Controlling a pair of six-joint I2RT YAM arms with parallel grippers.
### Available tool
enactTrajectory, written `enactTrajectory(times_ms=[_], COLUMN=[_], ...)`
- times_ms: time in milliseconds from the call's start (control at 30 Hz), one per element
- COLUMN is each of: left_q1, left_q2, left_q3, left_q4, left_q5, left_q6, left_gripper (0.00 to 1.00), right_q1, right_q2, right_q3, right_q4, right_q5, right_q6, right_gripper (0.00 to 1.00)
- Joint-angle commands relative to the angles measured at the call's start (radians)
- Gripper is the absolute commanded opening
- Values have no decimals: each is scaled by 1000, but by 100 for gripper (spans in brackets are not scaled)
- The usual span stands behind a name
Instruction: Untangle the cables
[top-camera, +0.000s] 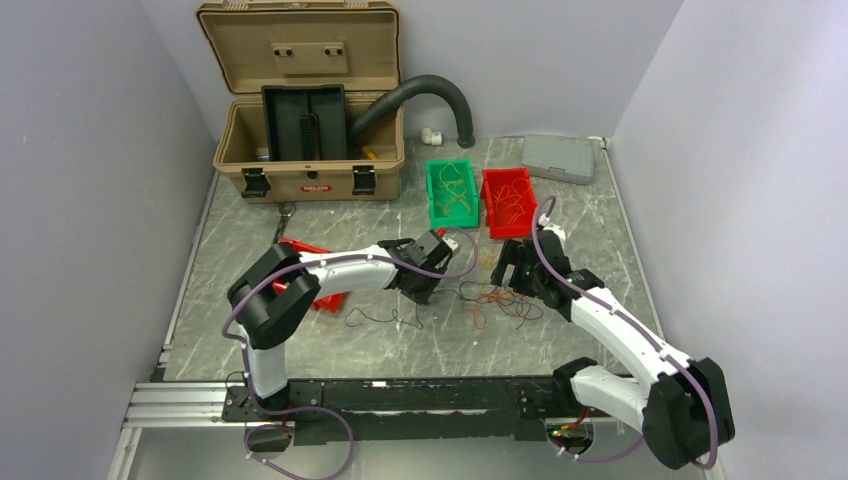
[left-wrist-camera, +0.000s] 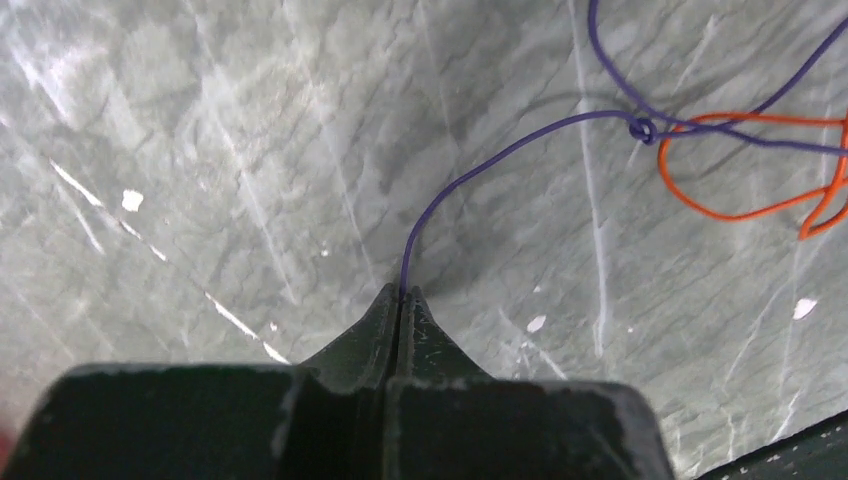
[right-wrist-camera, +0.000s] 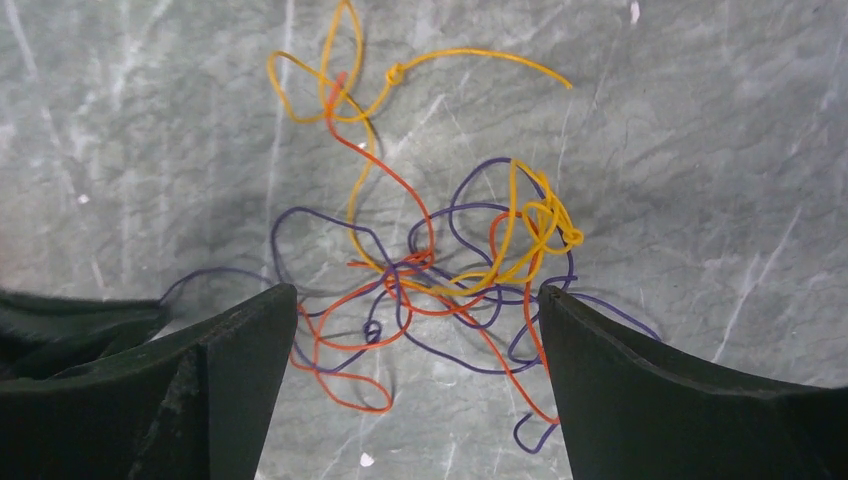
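Note:
The cables (right-wrist-camera: 440, 270) are a loose tangle of thin purple, orange and yellow strands on the marble table (top-camera: 300, 220). In the top view the tangle (top-camera: 497, 298) lies between both arms. My left gripper (left-wrist-camera: 402, 293) is shut on a purple cable (left-wrist-camera: 470, 172) that runs up to a small knot (left-wrist-camera: 645, 129) beside an orange loop (left-wrist-camera: 730, 210). My right gripper (right-wrist-camera: 415, 292) hovers open over the near side of the tangle, its fingers (right-wrist-camera: 250, 340) straddling orange and purple loops. From above, the left gripper (top-camera: 428, 278) sits left of the tangle and the right gripper (top-camera: 515, 268) at its right.
The tail of the held purple cable lies left of the tangle. Behind it stand a green bin (top-camera: 451, 192) and a red bin (top-camera: 508, 202), both holding wires. A tan toolbox (top-camera: 310, 110), black hose (top-camera: 430, 95) and grey case (top-camera: 560, 157) line the back. A red object (top-camera: 318, 290) lies under the left arm.

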Motion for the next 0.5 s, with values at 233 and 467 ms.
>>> enactTrajectory(times_ms=[233, 467], left_q1=[-2, 49], left_q2=[-262, -499], left_q3=[-122, -222], left_q4=[17, -13], left_q5=[-175, -338], left_q6=[-46, -157], left_gripper=[0, 0], right_q1=[48, 17], right_q2=[252, 151], right_q3=[-6, -42], right_q4=[1, -90], right_q5=[198, 342], right_q6=[228, 378], right_gripper=[64, 10])
